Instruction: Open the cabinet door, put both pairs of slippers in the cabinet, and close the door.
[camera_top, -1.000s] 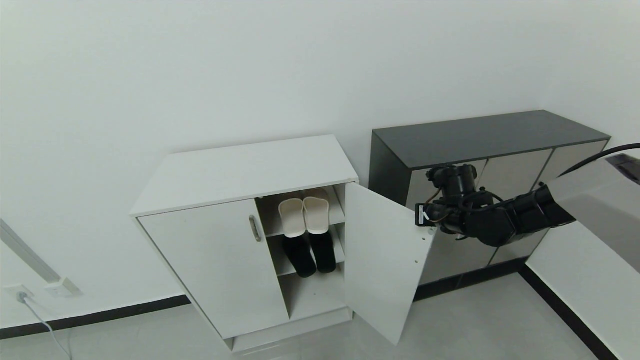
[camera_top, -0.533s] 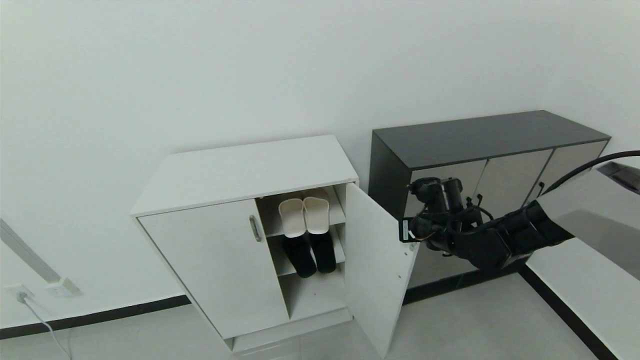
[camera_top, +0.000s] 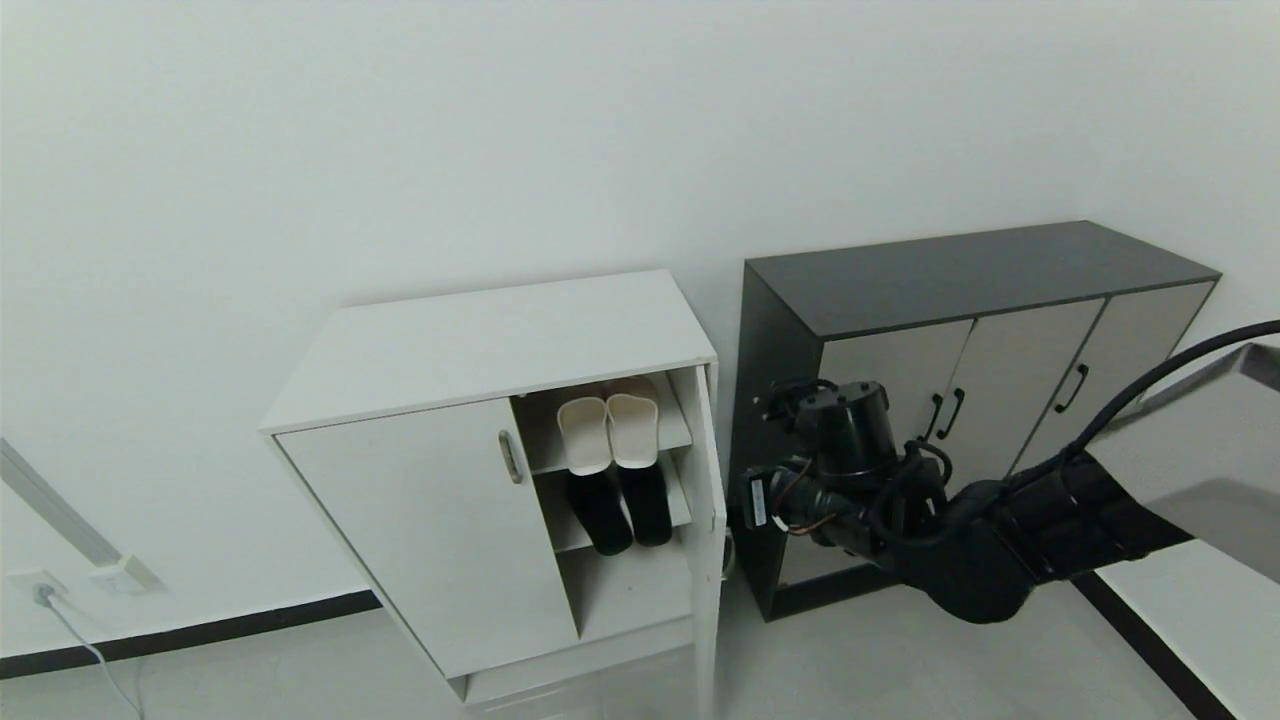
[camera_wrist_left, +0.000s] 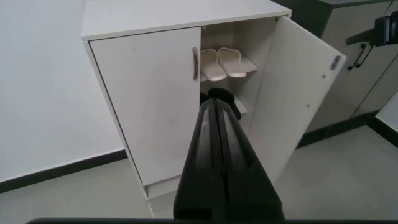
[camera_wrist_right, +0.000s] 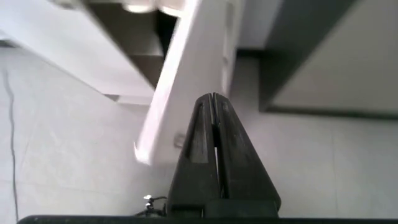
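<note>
Now, with the white pair (camera_top: 608, 432) and black pair (camera_top: 620, 512) shelved in the cabinet (camera_top: 480, 340), only closing remains: the right gripper (camera_wrist_right: 213, 98), clenched empty like the left gripper (camera_wrist_left: 216, 93), should push the half-open door (camera_top: 708, 520) just beside it flush.

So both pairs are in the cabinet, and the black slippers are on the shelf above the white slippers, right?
No. Both pairs are in the cabinet, but the black slippers are on the shelf below the white slippers; the head view shows it.

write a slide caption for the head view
Right claw at the outside of the open cabinet door, white slippers shelved above black slippers inside.
</note>
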